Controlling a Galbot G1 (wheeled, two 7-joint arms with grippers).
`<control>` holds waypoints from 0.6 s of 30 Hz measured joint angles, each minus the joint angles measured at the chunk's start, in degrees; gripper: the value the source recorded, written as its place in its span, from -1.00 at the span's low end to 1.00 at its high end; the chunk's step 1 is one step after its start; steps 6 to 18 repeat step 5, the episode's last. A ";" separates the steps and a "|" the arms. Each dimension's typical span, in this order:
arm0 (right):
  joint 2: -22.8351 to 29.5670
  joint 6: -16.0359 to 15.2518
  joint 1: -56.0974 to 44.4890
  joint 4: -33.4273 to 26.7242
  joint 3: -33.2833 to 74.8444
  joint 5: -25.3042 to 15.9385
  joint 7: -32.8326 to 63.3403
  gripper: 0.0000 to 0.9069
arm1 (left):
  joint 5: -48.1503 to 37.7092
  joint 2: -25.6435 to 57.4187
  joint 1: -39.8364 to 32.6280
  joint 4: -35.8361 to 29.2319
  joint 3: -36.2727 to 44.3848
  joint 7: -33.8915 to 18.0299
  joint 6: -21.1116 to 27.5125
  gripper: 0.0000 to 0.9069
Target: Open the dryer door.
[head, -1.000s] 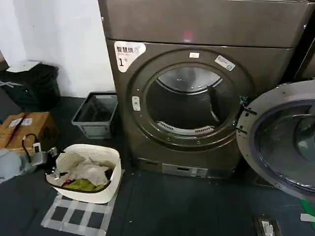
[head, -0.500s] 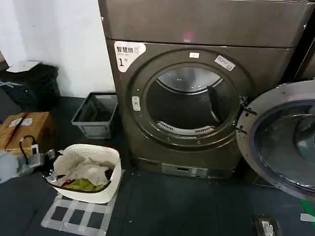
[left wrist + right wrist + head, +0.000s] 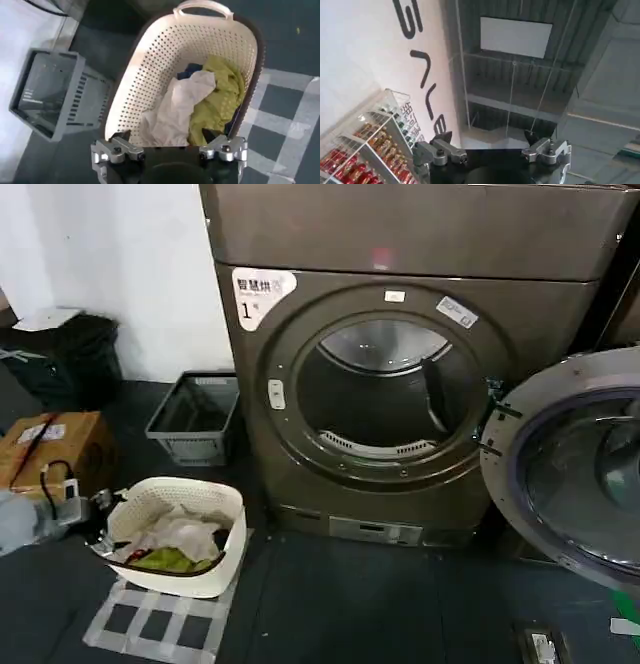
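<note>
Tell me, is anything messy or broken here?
Nothing looks broken or spilled. The dryer door hangs wide open to the right of the dryer, showing the steel drum. Clothes lie crumpled in the white laundry basket, under the open left gripper.

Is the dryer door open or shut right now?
Open. The dryer door is swung wide to the right, inner face showing, and the dryer opening exposes the steel drum.

Big bronze-grey front-loading dryer (image 3: 400, 384) stands against the back wall, white sticker marked "1" at its upper left corner, large circular opening fully exposed, steel drum visible inside. Large round porthole dryer door (image 3: 575, 469) is swung wide open to the machine's right, hinged at the opening's right edge, grey inner face and dark glass showing; its right edge is cut off.
</note>
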 joint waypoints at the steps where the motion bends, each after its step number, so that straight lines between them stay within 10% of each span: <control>1: -0.01 0.00 0.01 0.00 0.03 -0.01 -0.05 1.00 | 0.07 -0.02 -0.02 0.15 0.00 0.07 -0.04 1.00; 18: -0.11 0.00 -0.05 -0.11 0.33 -0.05 -0.13 1.00 | 0.56 -0.02 -0.04 0.72 0.02 0.61 -0.08 1.00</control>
